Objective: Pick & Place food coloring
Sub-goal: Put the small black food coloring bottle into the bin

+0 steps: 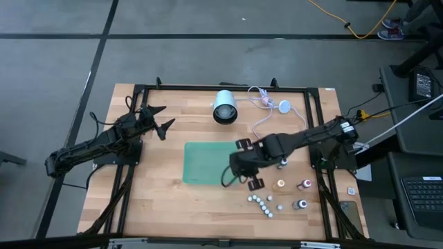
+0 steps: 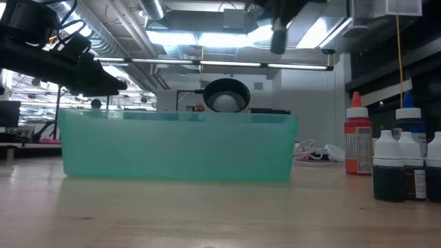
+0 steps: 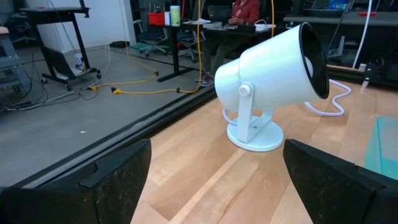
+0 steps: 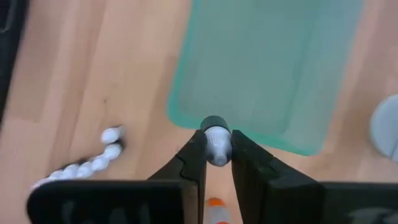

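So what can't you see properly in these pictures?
- Held bottle: in the right wrist view its body just looks dark, so its exact colour is unclear.
- Green bin: in the low view its wall hides the inside.
- Bottles: cut by the low view's edge.
- Tiny bottles: too small in the high view.

Food coloring bottles (image 1: 280, 195) clustered near table edge
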{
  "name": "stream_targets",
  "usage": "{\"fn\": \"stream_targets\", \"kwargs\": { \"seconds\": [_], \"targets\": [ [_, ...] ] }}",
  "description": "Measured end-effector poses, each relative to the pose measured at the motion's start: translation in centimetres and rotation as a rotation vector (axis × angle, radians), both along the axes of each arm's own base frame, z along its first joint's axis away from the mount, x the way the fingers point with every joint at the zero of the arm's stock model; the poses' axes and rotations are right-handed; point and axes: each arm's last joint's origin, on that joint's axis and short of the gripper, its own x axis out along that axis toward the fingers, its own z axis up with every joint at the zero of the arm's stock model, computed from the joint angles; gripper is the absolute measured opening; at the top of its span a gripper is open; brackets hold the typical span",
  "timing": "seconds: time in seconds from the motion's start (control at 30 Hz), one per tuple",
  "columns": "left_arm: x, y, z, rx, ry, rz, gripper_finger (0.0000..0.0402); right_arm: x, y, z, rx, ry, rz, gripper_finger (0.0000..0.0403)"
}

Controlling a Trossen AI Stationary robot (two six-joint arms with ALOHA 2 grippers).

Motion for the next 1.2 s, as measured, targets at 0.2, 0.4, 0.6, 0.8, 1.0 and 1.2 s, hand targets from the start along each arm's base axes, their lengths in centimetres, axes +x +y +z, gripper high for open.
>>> {"fn": "stream_targets", "kwargs": {
  "seconds": [0.2, 0.4, 0.6, 0.8, 1.0, 1.2],
  "targets": [
    [0.0, 0.0, 0.0, 0.000, 0.000, 0.000, 0.0361, 3.1, -1.2, 0.6, 0.006, -0.016, -0.047, 0.0058],
    [0.0, 0.0, 0.0, 0.000, 0.000, 0.000, 0.0361, 5.7, -2.0, 0.8, 0.012, -0.035, -0.079, 0.0058],
    [0.0, 0.0, 0.0, 0.000, 0.000, 0.000, 0.0361, 8.0, -1.7, -0.8, 0.027, -0.023, -0.076, 0.0058],
    [0.0, 0.0, 0.0, 0.000, 0.000, 0.000, 0.0361, 9.8, -1.4, -2.2, 0.029, -0.034, -0.075, 0.0058],
    [0.0, 0.0, 0.0, 0.000, 0.000, 0.000, 0.0361, 10.9, -1.1, -3.3, 0.033, -0.052, -0.075, 0.0058],
    [0.0, 0.0, 0.0, 0.000, 0.000, 0.000, 0.0361, 11.6, -0.9, -5.1, 0.024, -0.017, -0.073, 0.0058]
  ]
}}
